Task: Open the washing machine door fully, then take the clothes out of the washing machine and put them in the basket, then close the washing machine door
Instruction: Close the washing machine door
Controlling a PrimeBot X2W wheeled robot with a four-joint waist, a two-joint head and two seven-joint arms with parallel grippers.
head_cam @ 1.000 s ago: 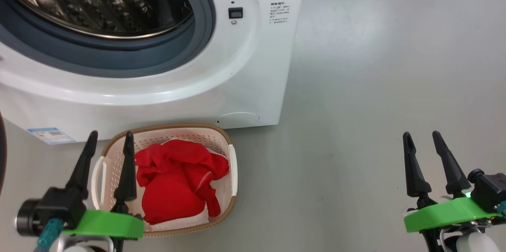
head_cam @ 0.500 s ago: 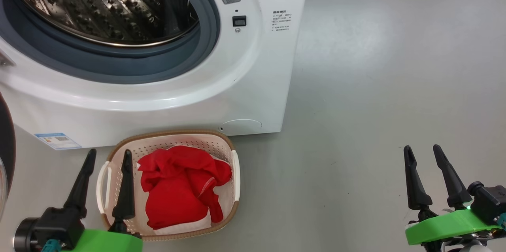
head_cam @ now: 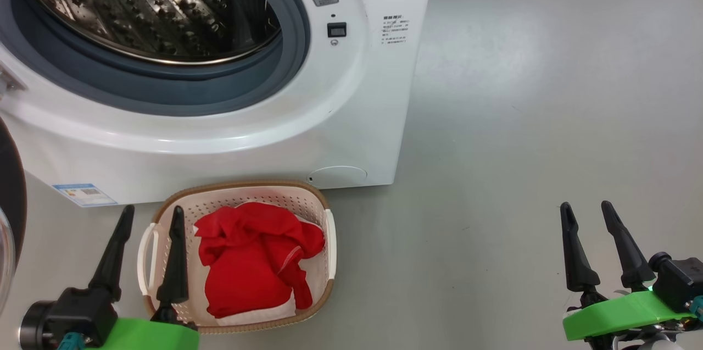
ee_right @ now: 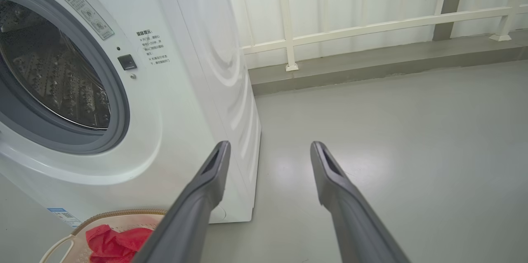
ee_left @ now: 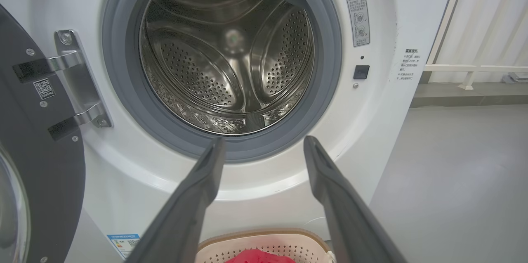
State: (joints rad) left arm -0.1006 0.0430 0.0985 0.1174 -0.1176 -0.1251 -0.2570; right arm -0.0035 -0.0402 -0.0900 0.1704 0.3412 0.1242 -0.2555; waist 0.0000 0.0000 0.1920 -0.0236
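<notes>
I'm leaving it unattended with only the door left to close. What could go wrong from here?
1. The washing machine door stands open at the far left, mostly cut off in the head view, so the left gripper might grasp it badly.
2. The basket sits close before the washing machine, beside that gripper; a swinging arm could knock it.

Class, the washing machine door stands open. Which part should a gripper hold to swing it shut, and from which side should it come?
Probably the black ring of the washing machine door, far from its hinge, since that gives most leverage; the bulging glass offers no hold. The open left gripper is nearest, coming from the robot's left.
</notes>
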